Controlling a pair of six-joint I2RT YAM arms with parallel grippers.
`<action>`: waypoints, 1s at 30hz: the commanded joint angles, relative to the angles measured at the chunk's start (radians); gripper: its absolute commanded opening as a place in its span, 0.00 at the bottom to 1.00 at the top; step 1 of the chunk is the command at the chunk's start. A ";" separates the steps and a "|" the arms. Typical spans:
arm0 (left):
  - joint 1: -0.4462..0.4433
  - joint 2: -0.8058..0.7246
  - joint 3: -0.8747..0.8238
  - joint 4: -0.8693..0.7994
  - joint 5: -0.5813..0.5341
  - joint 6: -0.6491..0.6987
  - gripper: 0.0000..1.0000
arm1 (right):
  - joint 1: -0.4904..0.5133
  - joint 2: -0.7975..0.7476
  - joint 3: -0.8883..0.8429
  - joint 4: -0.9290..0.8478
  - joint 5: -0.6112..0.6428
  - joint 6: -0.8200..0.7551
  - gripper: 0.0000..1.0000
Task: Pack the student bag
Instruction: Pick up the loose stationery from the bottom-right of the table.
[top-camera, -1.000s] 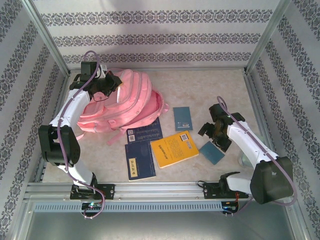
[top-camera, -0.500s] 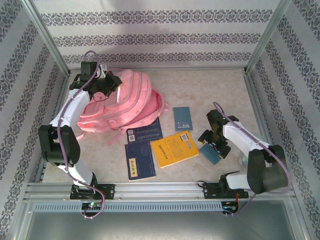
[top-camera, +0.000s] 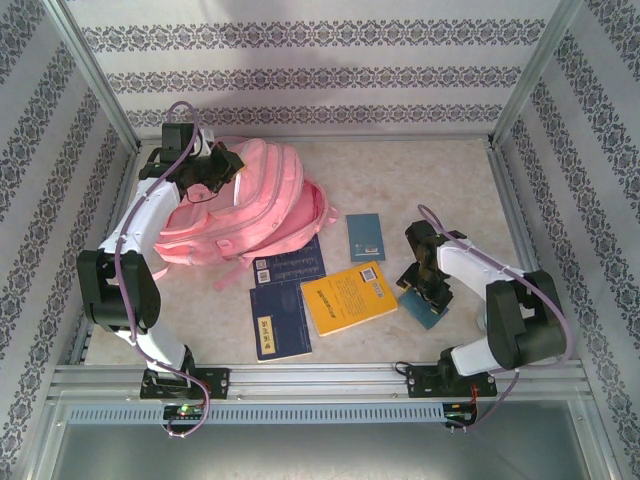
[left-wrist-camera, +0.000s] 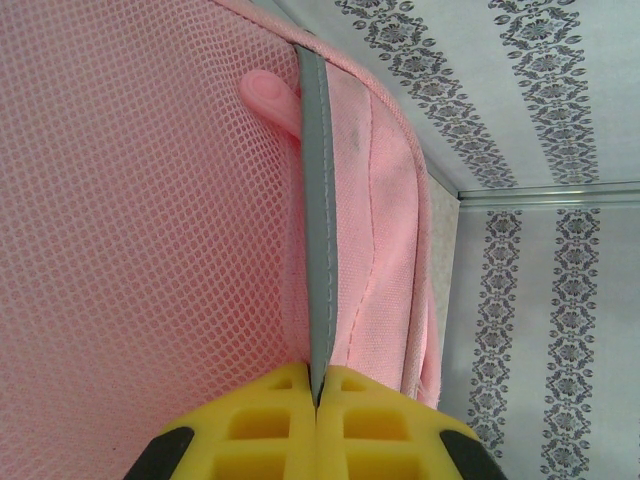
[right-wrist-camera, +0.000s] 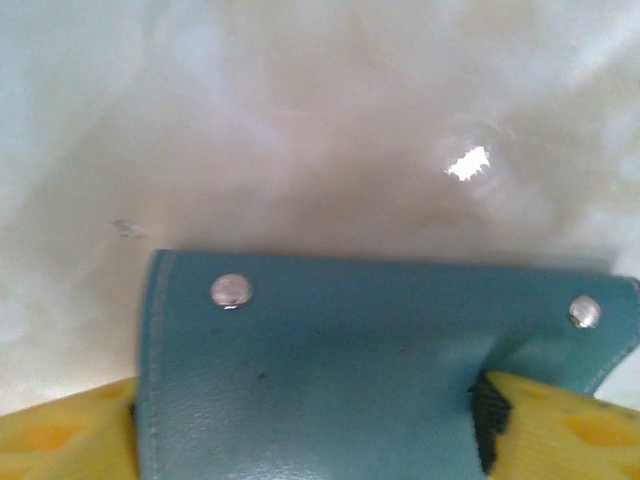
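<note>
The pink student bag (top-camera: 265, 200) lies at the back left of the table. My left gripper (top-camera: 222, 165) is at its upper edge, shut on the bag's grey trim strip (left-wrist-camera: 316, 200), which runs up from between the yellow fingertips (left-wrist-camera: 318, 375) beside pink mesh (left-wrist-camera: 130, 220). My right gripper (top-camera: 428, 295) is down over a small teal snap case (top-camera: 422, 310) lying on the table at the right. Its jaws are open and straddle the case (right-wrist-camera: 350, 330), one yellow finger (right-wrist-camera: 60, 430) at the left edge and the other (right-wrist-camera: 560, 420) over the right corner.
A yellow book (top-camera: 348, 297), two dark blue books (top-camera: 279, 320) (top-camera: 290, 265) and a small blue booklet (top-camera: 365, 236) lie in the middle of the table. Metal frame posts and patterned walls close in the sides and back.
My right gripper has moved down onto the teal case, and its jaws have narrowed around it. The left arm and the bag have not moved.
</note>
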 joint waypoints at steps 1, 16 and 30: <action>-0.001 -0.022 0.019 0.064 0.036 0.016 0.00 | 0.001 -0.035 -0.035 0.001 0.054 0.020 0.64; -0.043 -0.009 0.098 -0.008 0.046 0.054 0.00 | 0.005 -0.206 0.072 -0.091 0.109 -0.012 0.01; -0.077 0.081 0.429 -0.220 0.217 0.148 0.00 | 0.057 -0.414 0.279 0.358 -0.325 -0.214 0.00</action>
